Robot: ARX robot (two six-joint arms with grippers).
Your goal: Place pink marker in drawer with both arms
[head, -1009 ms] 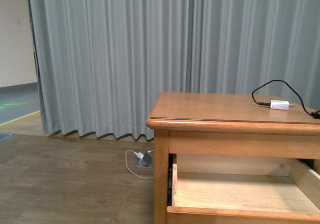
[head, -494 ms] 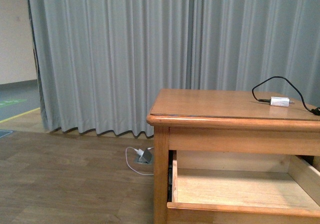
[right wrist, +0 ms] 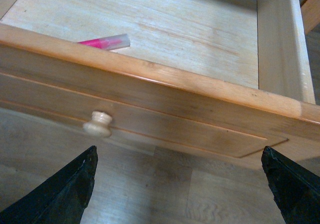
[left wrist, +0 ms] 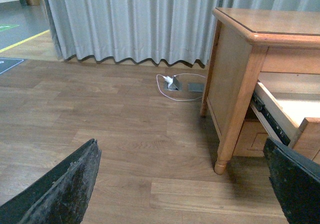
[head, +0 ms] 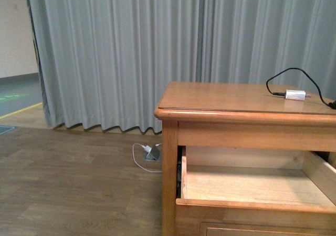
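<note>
The pink marker [right wrist: 102, 43] lies flat on the floor of the drawer [right wrist: 150, 97], ahead of the right tool [right wrist: 178, 149] and just past the front wall, on the same side as the round knob [right wrist: 98, 124]. Only its pink barrel and pale end show over the wall's edge.

The right tool hangs in front of the drawer front with its fingers spread wide and nothing between them. The left tool [left wrist: 180, 141] is also spread and empty; the bench [left wrist: 235, 59] stands off towards one finger, with bare floor ahead.

The marker looks light, stiff and smooth. Being round, it would likely roll if nudged, so any grip should go across the middle of the barrel, with the fingers closing square to its length.

As the marker seems to be in place, the drawer is probably the thing to handle next. It is open, rigid wood on side runners. A flat push on the front panel beside the knob should serve better than pinching the small knob.
</note>
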